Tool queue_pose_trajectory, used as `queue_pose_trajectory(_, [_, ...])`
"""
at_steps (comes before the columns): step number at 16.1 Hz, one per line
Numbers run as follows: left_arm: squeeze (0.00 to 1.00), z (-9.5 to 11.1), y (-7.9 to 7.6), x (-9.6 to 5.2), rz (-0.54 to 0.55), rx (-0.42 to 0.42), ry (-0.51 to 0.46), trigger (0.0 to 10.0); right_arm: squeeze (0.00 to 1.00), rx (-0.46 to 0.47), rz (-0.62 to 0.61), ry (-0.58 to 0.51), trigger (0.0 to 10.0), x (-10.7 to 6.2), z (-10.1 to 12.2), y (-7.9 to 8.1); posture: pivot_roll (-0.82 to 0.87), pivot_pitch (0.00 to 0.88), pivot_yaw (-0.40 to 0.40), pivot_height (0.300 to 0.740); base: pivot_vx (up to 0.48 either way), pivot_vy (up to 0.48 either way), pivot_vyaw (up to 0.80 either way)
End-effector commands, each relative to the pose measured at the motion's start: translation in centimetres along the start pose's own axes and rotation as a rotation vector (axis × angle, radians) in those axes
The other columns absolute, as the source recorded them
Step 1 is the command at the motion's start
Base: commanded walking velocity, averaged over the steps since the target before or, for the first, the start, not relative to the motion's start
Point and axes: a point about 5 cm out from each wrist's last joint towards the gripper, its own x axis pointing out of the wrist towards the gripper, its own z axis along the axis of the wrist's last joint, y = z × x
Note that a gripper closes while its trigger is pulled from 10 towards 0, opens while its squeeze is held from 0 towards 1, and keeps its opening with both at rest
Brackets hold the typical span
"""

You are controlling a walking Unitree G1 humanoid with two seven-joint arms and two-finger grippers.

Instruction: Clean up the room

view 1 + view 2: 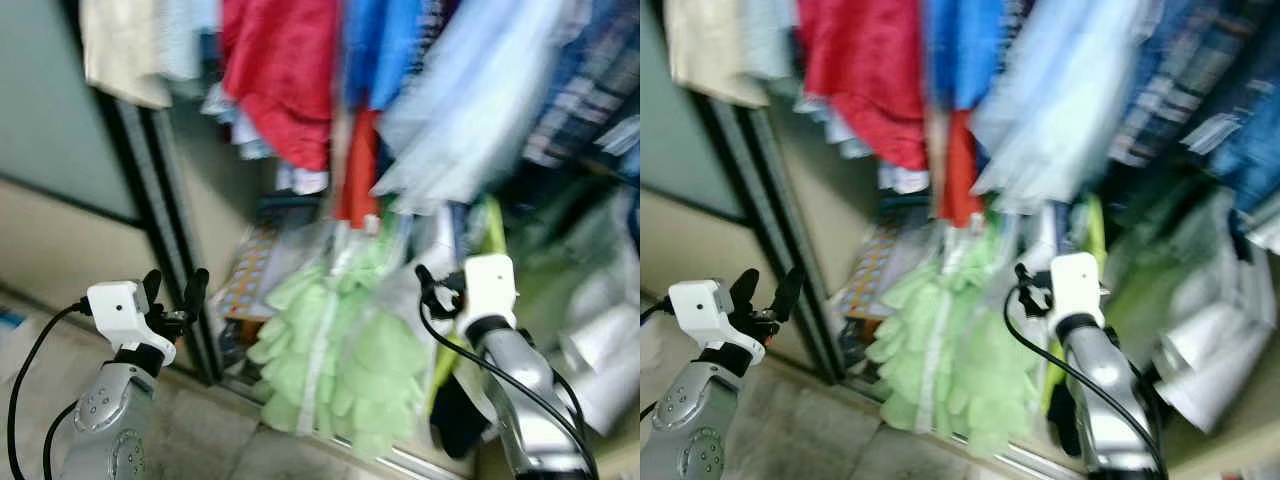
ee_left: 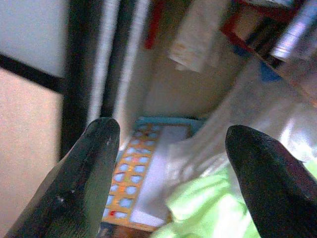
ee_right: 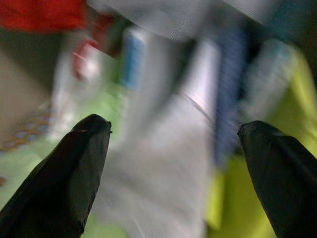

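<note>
I face an open closet, and the picture is blurred. A pale green ruffled garment point(image 1: 335, 350) hangs in the closet, reaching down to the door track. My left gripper point(image 1: 174, 290) is raised at the left with its fingers open, empty, and pointing at the closet's lower left corner. The left wrist view looks past those fingers point(image 2: 94, 173) to the green garment point(image 2: 208, 208) and a patterned orange and blue box point(image 2: 131, 178). My right gripper point(image 1: 438, 285) is held up open and empty just right of the green garment, close to bagged clothing point(image 3: 163, 163).
Red point(image 1: 285, 80), blue point(image 1: 380, 50) and pale blue point(image 1: 470, 110) clothes hang overhead. The black sliding door frame point(image 1: 160, 200) stands just beside my left gripper. White plastic bags point(image 1: 600, 340) are piled at the closet's right. Tiled floor point(image 1: 200, 440) lies below.
</note>
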Motion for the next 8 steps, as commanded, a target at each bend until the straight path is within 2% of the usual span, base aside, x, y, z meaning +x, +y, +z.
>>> queue_pose_trajectory(1, [0.00,0.1,-0.6,0.4,-0.025,-0.001,-0.005,10.0,0.00,-0.009,0.008,-0.018,10.0,0.2,0.3,-0.1,0.01,0.000,-0.053,0.740,0.000,0.000,0.80])
queue_pose_trajectory(4, [0.00,0.2,-1.5,0.1,-0.044,0.003,-0.004,10.0,0.00,-0.008,0.019,-0.019,10.0,0.4,0.2,0.1,0.02,0.000,-0.064,0.740,0.000,0.000,0.80])
queue_pose_trajectory(8, [0.00,0.1,-1.5,-0.6,-0.033,0.044,0.004,10.0,0.00,0.009,0.055,-0.026,10.0,0.5,0.3,1.0,0.03,0.000,-0.057,0.740,0.000,0.000,0.80])
